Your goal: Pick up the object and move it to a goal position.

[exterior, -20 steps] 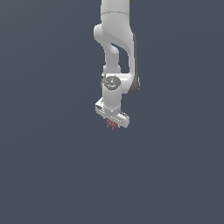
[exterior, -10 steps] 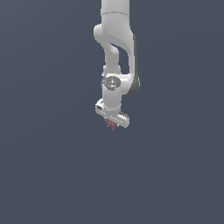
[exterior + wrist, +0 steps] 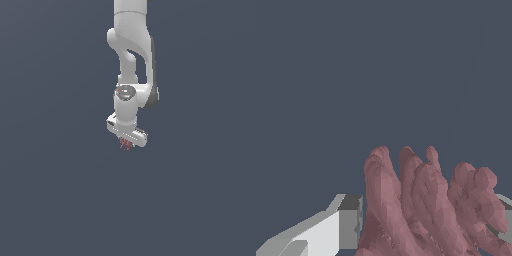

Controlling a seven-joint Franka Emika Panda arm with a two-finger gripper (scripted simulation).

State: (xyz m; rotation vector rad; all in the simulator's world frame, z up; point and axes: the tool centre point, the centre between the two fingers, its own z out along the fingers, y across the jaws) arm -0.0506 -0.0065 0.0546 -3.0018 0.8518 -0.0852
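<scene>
The object is a small dull dark-red knobbly cluster. It pokes out just under the white gripper at the end of the white arm in the exterior view. In the wrist view the object fills the space between the two fingers, with several lumpy lobes pointing away from the camera. The gripper is shut on the object and holds it up in the open. Most of the object is hidden by the gripper body in the exterior view.
A plain dark grey-blue background lies all around the arm. No goal marker or other object shows in either view.
The gripper has stayed at about the same height with the object held in it. The grip looks the same.
</scene>
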